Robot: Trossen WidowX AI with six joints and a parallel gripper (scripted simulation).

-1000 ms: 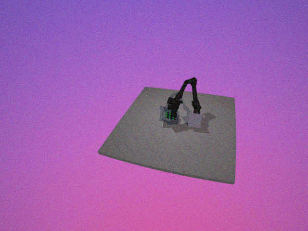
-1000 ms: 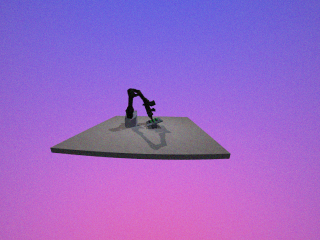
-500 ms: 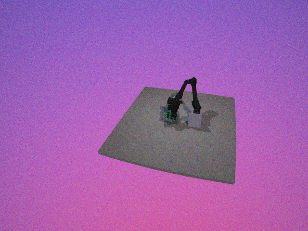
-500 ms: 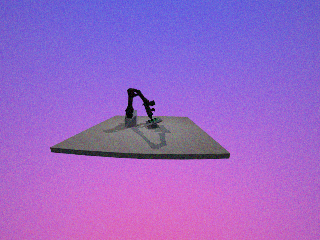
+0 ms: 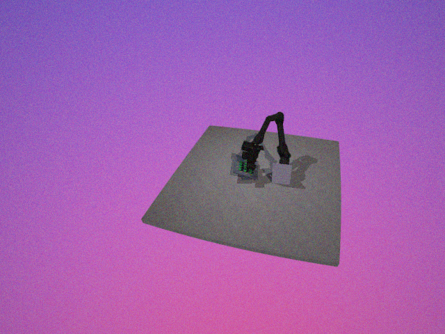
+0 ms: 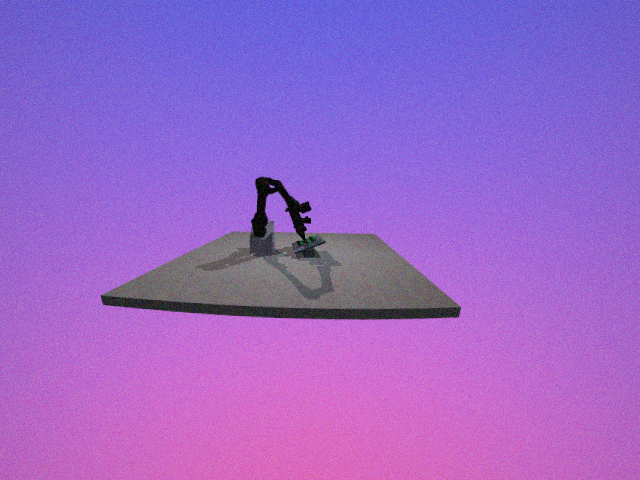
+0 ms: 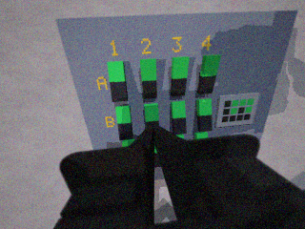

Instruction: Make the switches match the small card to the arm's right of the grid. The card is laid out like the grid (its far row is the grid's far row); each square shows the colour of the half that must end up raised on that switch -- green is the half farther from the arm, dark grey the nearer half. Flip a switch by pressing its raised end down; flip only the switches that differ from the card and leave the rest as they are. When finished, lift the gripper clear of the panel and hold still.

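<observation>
Mid-task, flipping stage. Gripper [image 7: 153, 131] clenched, nothing held, fingers pressed together into one blunt tip. Tip over switch B2 [image 7: 152, 114], at its near dark half, apparently pressing or about to; contact not certain from the wrist view.

Panel [image 7: 86, 52] tilted, propped up off the counter [image 5: 222, 223] just ahead of the arm's base [image 5: 281, 172]; seen small under the wrist in top view [image 5: 244, 168] and exterior view [image 6: 309, 241]. Grid with columns 1–4, rows A and B readable, third row mostly hidden behind the fingers. Card [image 7: 237, 110] on the panel's right edge, beside B4 [image 7: 205, 114]; squares too small to read cell by cell with confidence, though top row looks dark then three green.

Which halves are raised: hard to tell. A4 [image 7: 209, 72] looks tilted differently from A1 [image 7: 116, 81].

Next move, judged: finish the push on B2's raised end straight down, then lift enough to clear neighbouring switches before shifting sideways. Needs a check of the hidden near row against the card. Risk: wide knuckles brushing the near-row switches while pressing row B.
</observation>
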